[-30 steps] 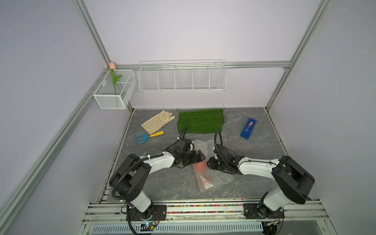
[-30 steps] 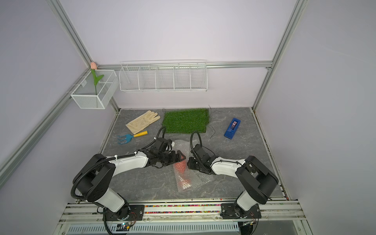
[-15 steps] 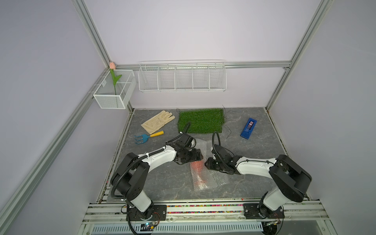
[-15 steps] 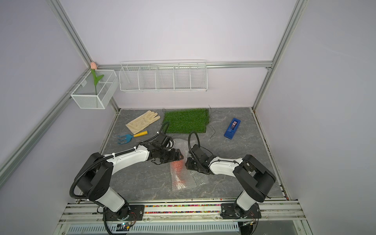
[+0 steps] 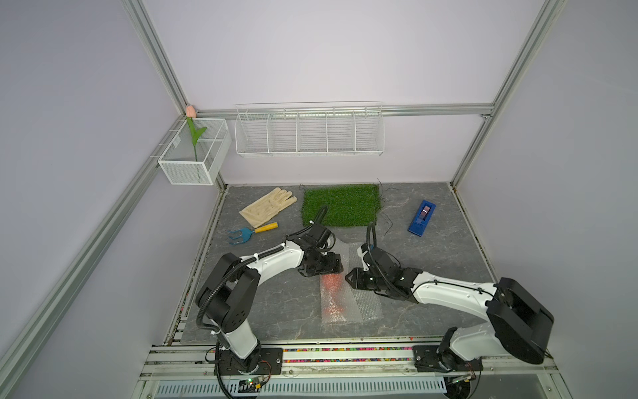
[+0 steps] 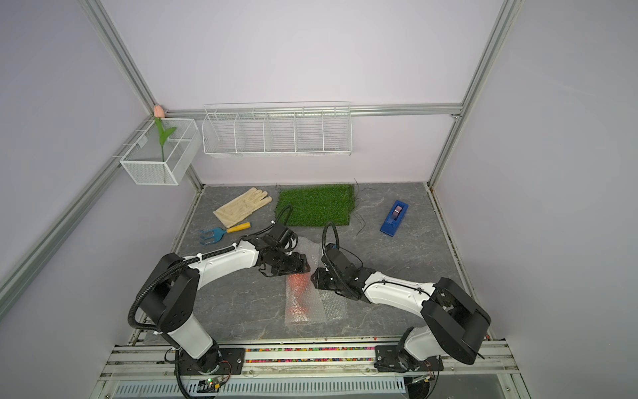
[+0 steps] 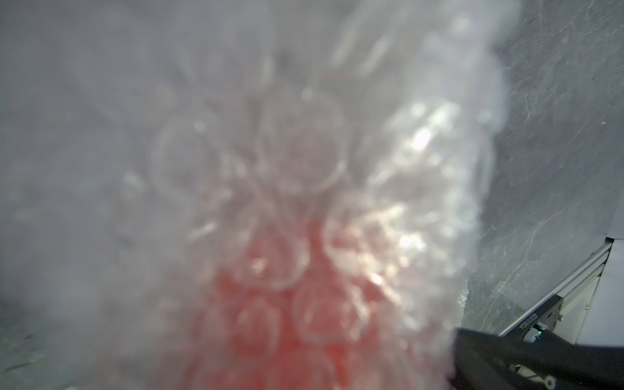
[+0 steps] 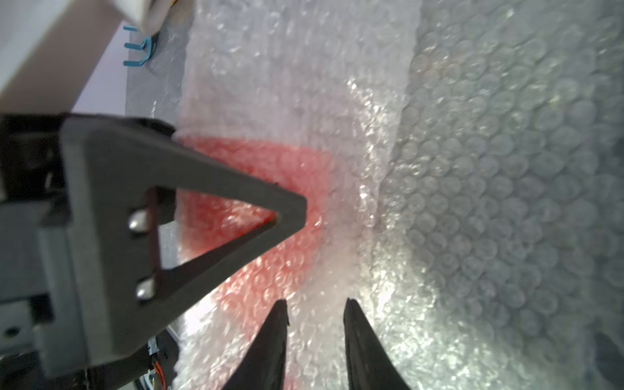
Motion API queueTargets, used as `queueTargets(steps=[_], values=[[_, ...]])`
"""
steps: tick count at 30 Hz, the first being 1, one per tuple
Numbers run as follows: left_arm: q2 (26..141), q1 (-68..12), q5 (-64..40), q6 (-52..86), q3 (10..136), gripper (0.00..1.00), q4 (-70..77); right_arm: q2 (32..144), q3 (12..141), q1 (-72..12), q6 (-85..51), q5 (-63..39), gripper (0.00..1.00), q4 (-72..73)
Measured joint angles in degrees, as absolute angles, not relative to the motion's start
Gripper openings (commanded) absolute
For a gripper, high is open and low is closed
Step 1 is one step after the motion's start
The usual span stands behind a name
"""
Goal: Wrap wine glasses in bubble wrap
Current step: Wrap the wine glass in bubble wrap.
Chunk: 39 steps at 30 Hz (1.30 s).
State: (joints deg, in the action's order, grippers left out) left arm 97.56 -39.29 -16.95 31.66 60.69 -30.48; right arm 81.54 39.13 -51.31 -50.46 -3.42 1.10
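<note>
Moved: since a second ago the wrapped bundle has swung from a slant to lie nearly 12-to-6 and slid a little toward 9 o'clock. The right tool (image 5: 348, 278) has shifted the same way.
Goblet: the goblet (image 5: 331, 293) lies on its side under the film, just toward 6 o'clock from the middle of the surface (image 5: 272, 311). It shows as a red blur through the bubbles.
Bubble wrap: the bubble wrap (image 5: 366, 300) is folded over the goblet. A flat flap spreads toward 3 o'clock, and more film runs on toward 12 between the two tools.
Right tool, close up: the two tips stand a narrow gap apart right at the film, at the goblet's 3 o'clock side. They seem to pinch nothing, though the film is too crumpled there to be sure.
Left tool: the left tool (image 5: 336, 267) sits at the bundle's 12 o'clock end, one finger (image 8: 236, 182) lying over the red patch. I cannot tell whether it is spread or pressed together, because film fills its own camera.
Hand rake: the hand rake (image 5: 252, 232) lies at 10 o'clock, blue tines and yellow handle.
Glove: the glove (image 5: 269, 207) lies beyond the rake.
Grass mat: the grass mat (image 5: 340, 203) lies at 12 o'clock.
Tape dispenser: the tape dispenser (image 5: 422, 218) is blue and lies at 2 o'clock.
Back wall: a wire rack (image 5: 309, 129) hangs there. At 11 o'clock a mesh box (image 5: 195, 162) holds a tulip (image 5: 190, 111).
</note>
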Motion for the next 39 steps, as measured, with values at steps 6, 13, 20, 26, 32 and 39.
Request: queueTargets(steps=[6, 13, 20, 26, 32, 39], values=[[98.0, -39.3, -17.0, 31.1, 61.3, 0.80, -31.0, 81.9, 36.5, -56.1, -53.9, -2.7, 0.28, 1.3], [98.0, -39.3, -17.0, 31.1, 61.3, 0.80, -31.1, 82.6, 34.8, -59.6, -57.8, 0.1, 0.25, 1.5], [98.0, -39.3, -17.0, 30.9, 61.3, 0.80, -31.2, 83.8, 33.3, -63.6, -61.4, 2.8, 0.25, 3.5], [98.0, -39.3, -17.2, 30.7, 61.3, 0.80, -31.6, 86.4, 33.2, -65.3, -63.0, 3.9, 0.24, 7.5], [98.0, -39.2, -17.0, 30.3, 61.3, 0.93, -32.5, 87.1, 33.2, -65.9, -63.1, 4.5, 0.24, 8.9], [97.5, -39.0, -15.7, 29.4, 62.8, 0.99, -36.8, 88.3, 33.2, -66.1, -63.4, 4.6, 0.24, 11.0]])
